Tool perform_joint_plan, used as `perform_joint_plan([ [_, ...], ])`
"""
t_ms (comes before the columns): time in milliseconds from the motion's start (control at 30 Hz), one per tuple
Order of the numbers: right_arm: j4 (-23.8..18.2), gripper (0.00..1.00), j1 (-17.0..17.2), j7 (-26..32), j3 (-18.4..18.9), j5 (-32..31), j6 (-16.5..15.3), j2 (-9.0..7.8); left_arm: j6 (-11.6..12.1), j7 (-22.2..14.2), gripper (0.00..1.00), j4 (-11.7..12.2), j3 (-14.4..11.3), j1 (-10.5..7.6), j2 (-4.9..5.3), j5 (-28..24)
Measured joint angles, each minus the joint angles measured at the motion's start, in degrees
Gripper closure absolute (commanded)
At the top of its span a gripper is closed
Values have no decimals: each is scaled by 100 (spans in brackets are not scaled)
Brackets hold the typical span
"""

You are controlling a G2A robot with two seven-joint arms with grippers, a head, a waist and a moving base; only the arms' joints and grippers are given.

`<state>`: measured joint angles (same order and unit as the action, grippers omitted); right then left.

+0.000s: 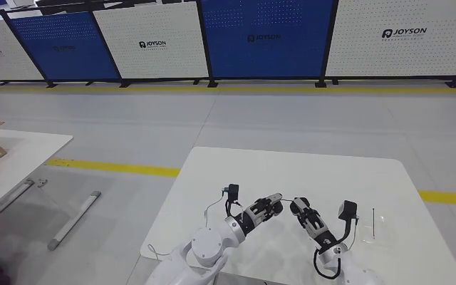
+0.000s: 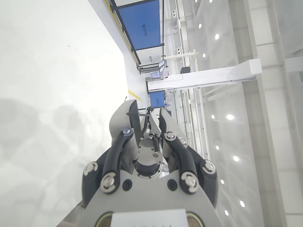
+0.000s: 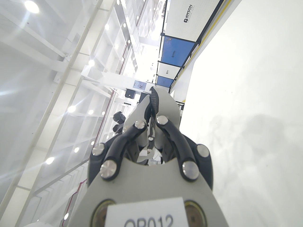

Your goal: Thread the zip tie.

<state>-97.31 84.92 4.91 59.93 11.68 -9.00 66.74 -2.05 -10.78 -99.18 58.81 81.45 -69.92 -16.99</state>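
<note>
Grey floor [image 1: 142, 128] crossed by yellow lines lies under a row of blue and white pegboard panels [image 1: 267, 35], each printed with a small logo. From above, the white tabletop [image 1: 285, 171] carries both arms close to the middle of its near edge. The left tool [image 1: 276, 200] and right tool [image 1: 293, 204] face each other tip to tip, and the zip tie [image 1: 286, 201] shows as a thin line between them. Near the right edge lies a clear bag [image 1: 377, 226] with a thin dark strip [image 1: 373, 219] on it, well apart from the tools.

On the left wrist, the left tool [image 2: 146, 106] has its fingers [image 2: 131, 116] spread apart. The black zip tie [image 2: 144, 124] crosses the gap between them, above the tabletop [image 2: 59, 48]; whether either pad presses it I cannot tell. A white label [image 2: 148, 218] sits on the wrist housing, its print cut off. Blue panels [image 2: 142, 27] with a faint logo stand beyond the far edge.

On the right wrist, the right tool [image 3: 151, 94] is closed, its fingers [image 3: 165, 102] pinching the black zip tie [image 3: 151, 119], which runs from their tips across to the left tool. A white label [image 3: 145, 213] bears dark characters, partly cut off. A white panel [image 3: 196, 8] with a dark logo stands beside the tabletop [image 3: 248, 83].
</note>
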Motion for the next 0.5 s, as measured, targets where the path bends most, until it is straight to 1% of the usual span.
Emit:
perform_joint_plan([
  [67, 0, 100, 0, 0, 0, 0, 0, 0, 4, -13, 75, 15, 0, -6, -1, 1],
  [133, 0, 100, 0, 0, 0, 0, 0, 0, 6, -21, 82, 20, 0, -10, -2, 0],
  [167, 0, 100, 0, 0, 0, 0, 0, 0, 7, -25, 83, 22, -1, -12, -3, 0],
  [200, 0, 100, 0, 0, 0, 0, 0, 0, 9, -29, 88, 23, -1, -13, -4, 0],
  [267, 0, 100, 0, 0, 0, 0, 0, 0, 14, -33, 94, 25, -1, -16, -5, 2],
  [300, 0, 100, 0, 0, 0, 0, 0, 0, 16, -33, 95, 26, -1, -18, -5, 5],
  [333, 0, 100, 0, 0, 0, 0, 0, 0, 20, -33, 100, 26, -1, -19, -6, 10],
  [500, 0, 100, 0, 0, 0, 0, 0, 0, 30, -26, 100, 16, -5, -17, -9, 35],
])
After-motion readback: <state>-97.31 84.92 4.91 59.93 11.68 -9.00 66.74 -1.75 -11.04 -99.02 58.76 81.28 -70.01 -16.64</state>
